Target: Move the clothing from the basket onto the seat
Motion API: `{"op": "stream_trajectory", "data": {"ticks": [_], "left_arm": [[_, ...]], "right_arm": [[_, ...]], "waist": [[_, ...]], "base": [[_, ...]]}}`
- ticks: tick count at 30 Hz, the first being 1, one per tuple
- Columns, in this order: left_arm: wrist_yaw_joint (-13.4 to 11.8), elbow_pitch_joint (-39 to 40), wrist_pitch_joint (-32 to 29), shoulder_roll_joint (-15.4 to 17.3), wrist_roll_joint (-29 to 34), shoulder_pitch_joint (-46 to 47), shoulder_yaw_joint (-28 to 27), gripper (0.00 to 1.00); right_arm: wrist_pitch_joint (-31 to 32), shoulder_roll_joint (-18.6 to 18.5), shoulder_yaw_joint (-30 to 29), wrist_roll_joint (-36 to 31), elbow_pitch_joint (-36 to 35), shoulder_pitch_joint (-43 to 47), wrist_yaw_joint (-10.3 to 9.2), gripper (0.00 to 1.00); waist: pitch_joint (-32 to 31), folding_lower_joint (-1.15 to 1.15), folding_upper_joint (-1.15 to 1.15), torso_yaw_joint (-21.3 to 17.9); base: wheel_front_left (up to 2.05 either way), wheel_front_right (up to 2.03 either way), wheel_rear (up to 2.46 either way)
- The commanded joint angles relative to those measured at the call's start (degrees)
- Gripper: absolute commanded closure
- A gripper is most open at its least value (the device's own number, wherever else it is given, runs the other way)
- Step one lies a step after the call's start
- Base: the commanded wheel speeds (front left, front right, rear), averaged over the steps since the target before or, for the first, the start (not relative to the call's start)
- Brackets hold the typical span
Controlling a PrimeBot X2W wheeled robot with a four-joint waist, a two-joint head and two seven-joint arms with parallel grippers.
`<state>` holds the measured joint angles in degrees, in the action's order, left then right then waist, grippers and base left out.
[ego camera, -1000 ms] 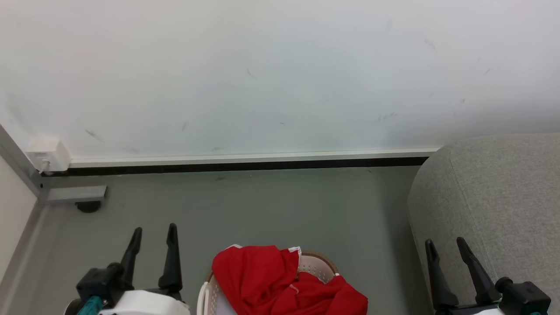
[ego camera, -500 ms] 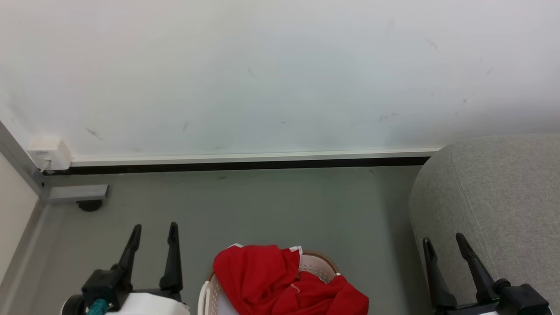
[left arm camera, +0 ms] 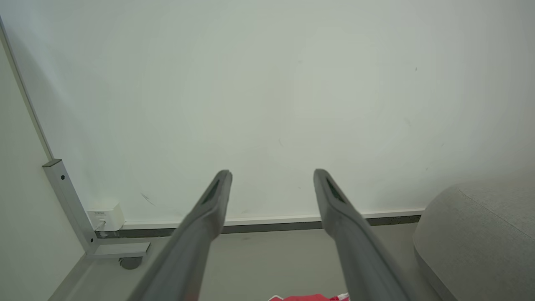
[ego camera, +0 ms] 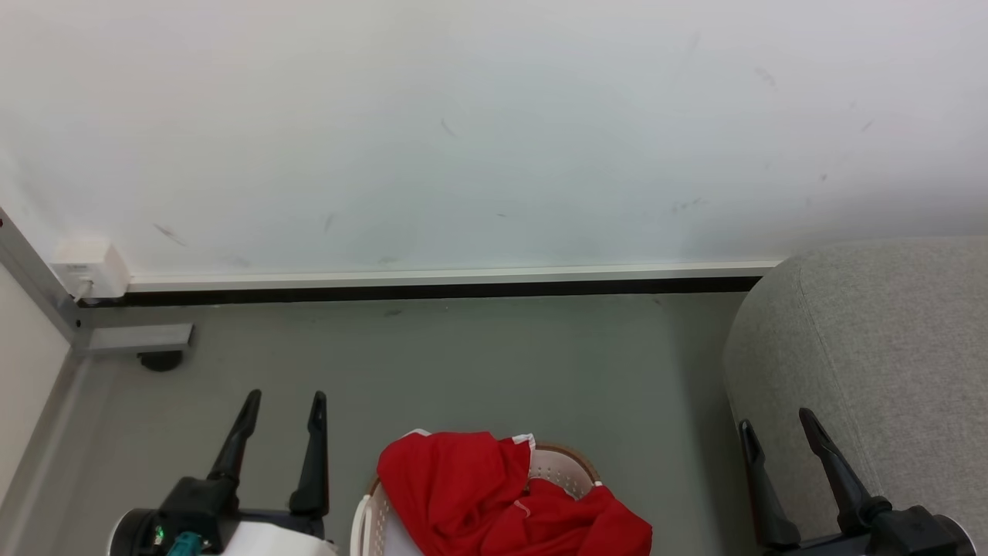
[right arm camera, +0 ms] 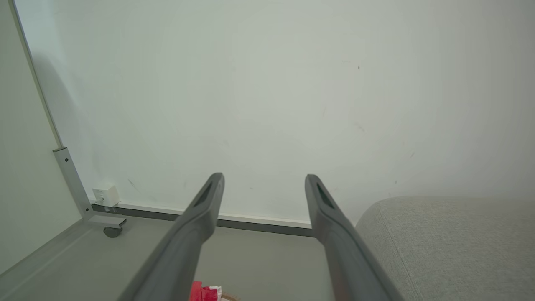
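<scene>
Red clothing (ego camera: 494,502) with white trim is heaped in the off-white basket (ego camera: 559,467), which stands on the floor at the bottom centre of the head view, its brown rim showing at the back. A red scrap of the clothing (left arm camera: 307,297) peeks in at the bottom edge of the left wrist view, and the clothing (right arm camera: 200,292) also edges into the right wrist view. The grey seat (ego camera: 888,347) fills the right side. My left gripper (ego camera: 283,401) hangs open left of the basket. My right gripper (ego camera: 774,421) is open in front of the seat's rounded corner. Both hold nothing.
A white wall (ego camera: 463,139) with a dark skirting strip runs across the back. At the left corner stand a metal post foot with a caster (ego camera: 158,359) and a small white box (ego camera: 86,266). Grey floor (ego camera: 494,363) lies between basket and wall.
My left gripper has shifted slightly right and up in the head view. My right gripper has risen a little. The basket and clothing stay put.
</scene>
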<state>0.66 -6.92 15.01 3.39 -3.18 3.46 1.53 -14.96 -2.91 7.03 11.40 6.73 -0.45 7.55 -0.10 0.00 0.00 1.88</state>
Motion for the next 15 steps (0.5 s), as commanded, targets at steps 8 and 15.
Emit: {"op": "stream_trajectory", "data": {"ticks": [8, 15], "left_arm": [[0.86, -0.04, 0.17, -0.20, 0.61, -0.34, -0.95, 0.00], [1.26, -0.42, 0.17, -0.33, 0.27, -0.17, -1.51, 0.00]], "right_arm": [[-0.29, -0.01, 0.01, 0.56, -0.52, 0.62, -0.12, 0.00], [-0.29, 0.00, -0.06, 0.88, -0.59, 0.50, -0.12, 0.00]], "waist": [[0.11, 0.00, 0.00, -0.10], [0.23, 0.00, 0.00, -0.21]], "base": [[0.00, 0.00, 0.00], [0.00, 0.00, 0.00]]}}
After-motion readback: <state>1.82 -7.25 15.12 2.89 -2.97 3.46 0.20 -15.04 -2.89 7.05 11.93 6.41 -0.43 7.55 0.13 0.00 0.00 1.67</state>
